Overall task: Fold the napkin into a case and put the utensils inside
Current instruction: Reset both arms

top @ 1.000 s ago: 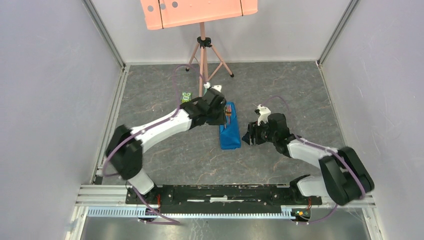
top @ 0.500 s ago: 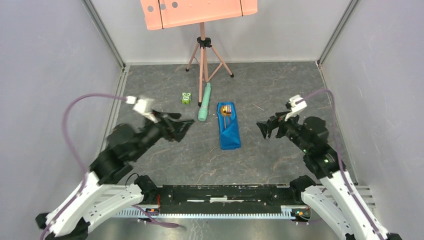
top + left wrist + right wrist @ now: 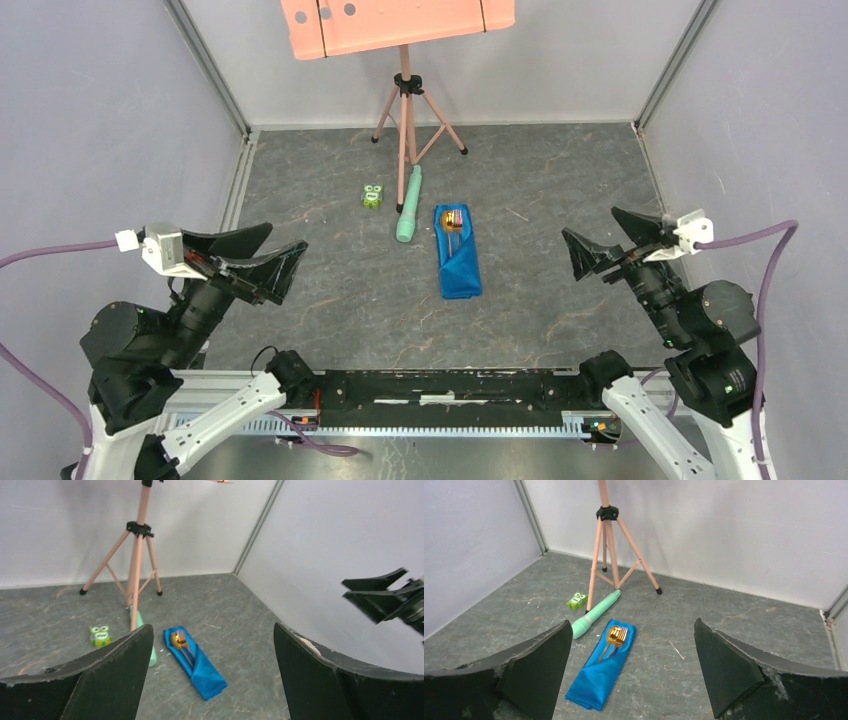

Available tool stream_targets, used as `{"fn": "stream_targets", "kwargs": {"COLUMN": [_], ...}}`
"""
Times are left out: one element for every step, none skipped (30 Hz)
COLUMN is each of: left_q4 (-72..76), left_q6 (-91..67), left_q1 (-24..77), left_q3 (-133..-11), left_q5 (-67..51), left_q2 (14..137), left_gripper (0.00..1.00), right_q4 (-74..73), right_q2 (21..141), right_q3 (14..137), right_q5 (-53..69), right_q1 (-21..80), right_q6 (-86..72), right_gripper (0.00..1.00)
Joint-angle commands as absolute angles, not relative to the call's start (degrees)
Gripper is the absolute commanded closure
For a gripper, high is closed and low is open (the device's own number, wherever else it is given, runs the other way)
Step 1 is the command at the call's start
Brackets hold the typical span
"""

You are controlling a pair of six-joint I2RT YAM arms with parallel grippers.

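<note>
Black left gripper, raised near the left edge, jaws spread. Blue case lies mid-table; both wrist views resolve the utensils, heads protruding at its far end, handles apparently tucked inside. Right gripper, near the right edge, likewise spread.

One blue napkin, folded into a single long case, lies at the centre of the top view. It holds two gold utensils: one spoon and one fork. Just left of it are one pale green tube and one small green toy. At the upper centre, one pink tripod carries one pink board. There are two grippers: the left gripper at lower left and the right gripper at right.
</note>
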State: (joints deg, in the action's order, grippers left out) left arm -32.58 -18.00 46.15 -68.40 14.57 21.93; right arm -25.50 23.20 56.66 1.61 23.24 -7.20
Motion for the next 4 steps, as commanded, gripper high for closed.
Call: {"fn": "stream_targets", "kwargs": {"left_q4": [-36.8,-37.0,-36.9,-36.9], "left_q6": [-13.4,-13.5,-13.6,-13.7], "left_q1": [46.3,46.3,46.3,46.3], "left_q3": [-70.0,-70.0,-69.9,-69.7], "left_q5": [17.4,17.4,17.2,17.1], "left_q2": [23.0,23.2,23.2,23.3], "left_gripper": [0.05,0.05,0.04,0.04], "right_q4": [-26.5,-26.8,-26.1,-25.1], "right_q2": [22.5,22.6,22.2,21.7], "right_q3": [58.4,58.5,58.2,57.8], "right_q5": [-2.9,-3.5,-3.6,-3.6], "right_q1": [23.3,23.2,23.3,23.3], "right_q6": [-5.7,-5.7,-5.3,-5.2], "right_gripper": [0.02,0.02,0.02,0.02]}}
